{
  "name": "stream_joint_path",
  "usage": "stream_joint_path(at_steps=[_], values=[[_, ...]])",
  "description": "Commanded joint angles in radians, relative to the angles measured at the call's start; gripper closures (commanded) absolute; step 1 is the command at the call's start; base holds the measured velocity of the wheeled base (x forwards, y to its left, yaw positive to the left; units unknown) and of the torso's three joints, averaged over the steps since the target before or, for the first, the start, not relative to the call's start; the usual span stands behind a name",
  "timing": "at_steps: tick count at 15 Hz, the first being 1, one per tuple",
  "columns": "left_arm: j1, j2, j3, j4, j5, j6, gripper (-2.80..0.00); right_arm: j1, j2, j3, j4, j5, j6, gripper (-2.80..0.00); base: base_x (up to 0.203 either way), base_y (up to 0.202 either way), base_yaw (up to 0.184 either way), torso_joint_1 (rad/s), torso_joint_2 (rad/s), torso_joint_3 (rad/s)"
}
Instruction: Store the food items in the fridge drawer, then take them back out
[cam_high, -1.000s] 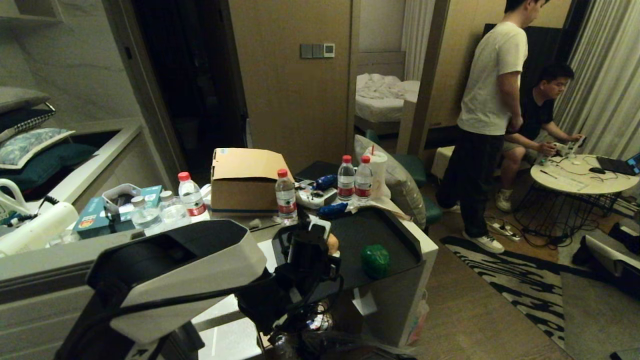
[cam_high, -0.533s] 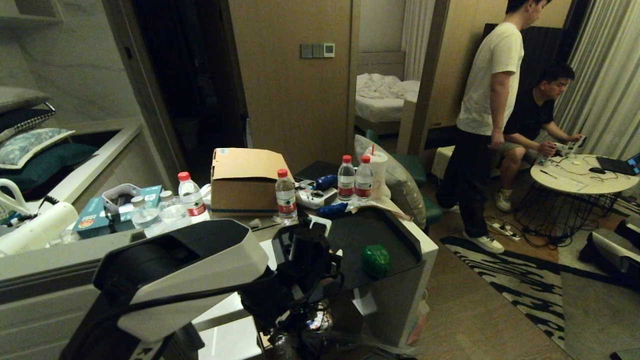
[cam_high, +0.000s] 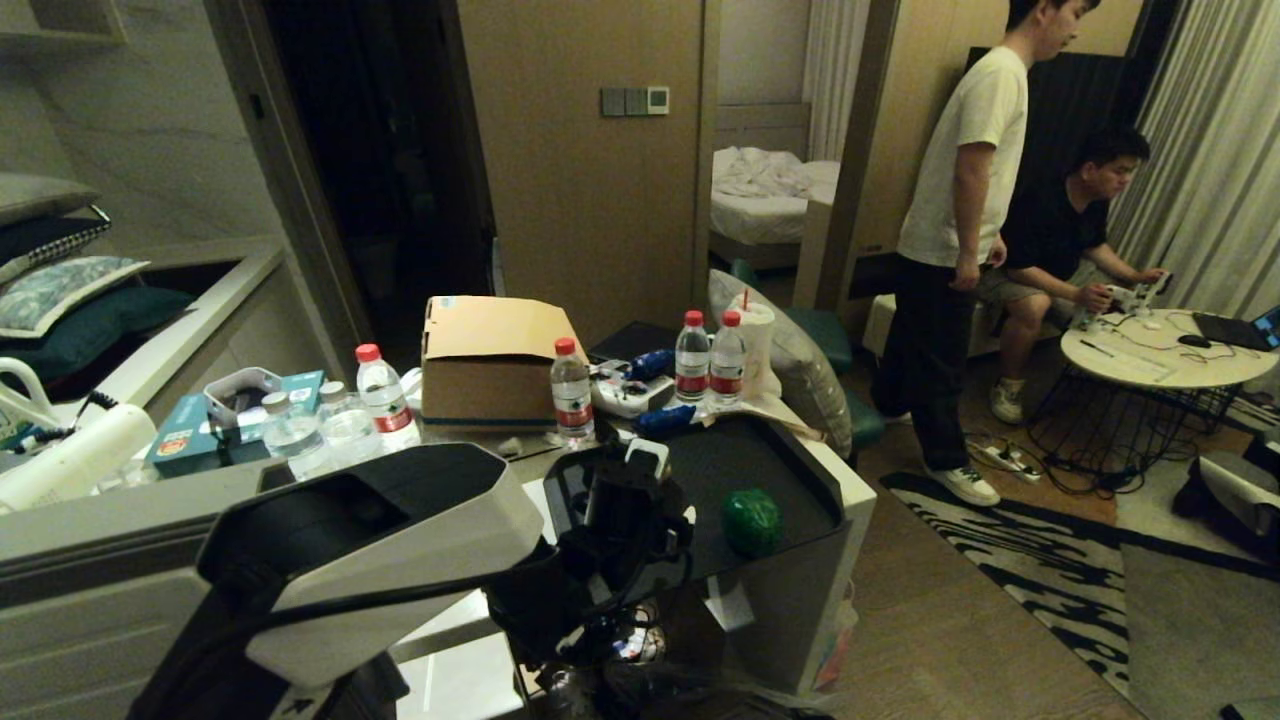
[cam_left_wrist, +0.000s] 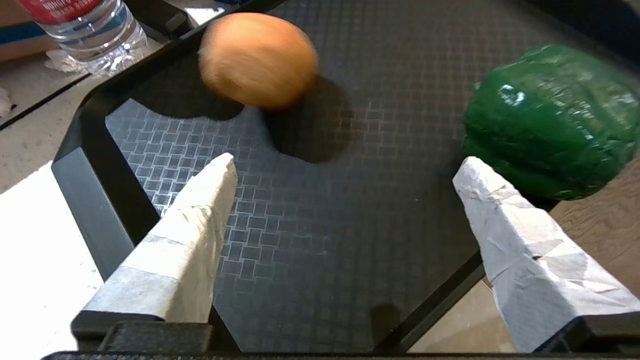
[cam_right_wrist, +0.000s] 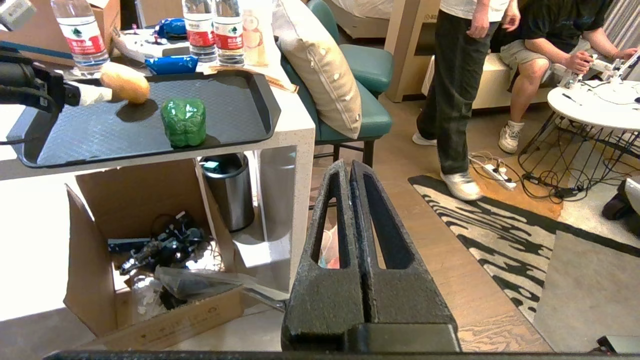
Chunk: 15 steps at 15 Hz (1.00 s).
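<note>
— Where is the left gripper (cam_left_wrist: 345, 175)?
— Low over the black tray (cam_left_wrist: 310, 250), fingers (cam_left_wrist: 195, 220) wide apart, holding nothing.
— And the food?
— The orange-tan bread (cam_left_wrist: 257, 57) lies just past the fingers, lying crossways. The green pepper (cam_left_wrist: 547, 117) sits beside one fingertip.
— The right gripper (cam_right_wrist: 350, 180)?
— Shut tight, empty, far off. The left is nearer.

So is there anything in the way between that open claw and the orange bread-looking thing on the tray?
Nothing visible. The left gripper hangs open above the black tray, and only bare tray floor lies between its fingers and the orange bread piece. The green pepper sits off to one side.
</note>
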Motion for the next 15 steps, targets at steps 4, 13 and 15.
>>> stream_joint_path(at_steps=[4, 13, 15], values=[[-0.041, -0.223, 0.121, -0.019, 0.003, -0.002, 0.00, 0.000, 0.000, 0.015, 0.001, 0.003, -0.002, 0.00, 0.000, 0.000, 0.000, 0.000, 0.00, 0.000], [-0.110, -0.987, 0.561, 0.031, 0.001, -0.005, 0.00, 0.000, 0.001, 0.015, 0.001, 0.007, -0.004, 0.00, 0.000, 0.000, 0.000, 0.000, 0.00, 0.000], [-0.019, -1.137, 0.649, 0.097, 0.013, 0.002, 0.00, 0.000, 0.001, 0.015, 0.001, 0.017, -0.006, 0.00, 0.000, 0.000, 0.000, 0.000, 0.00, 0.000]])
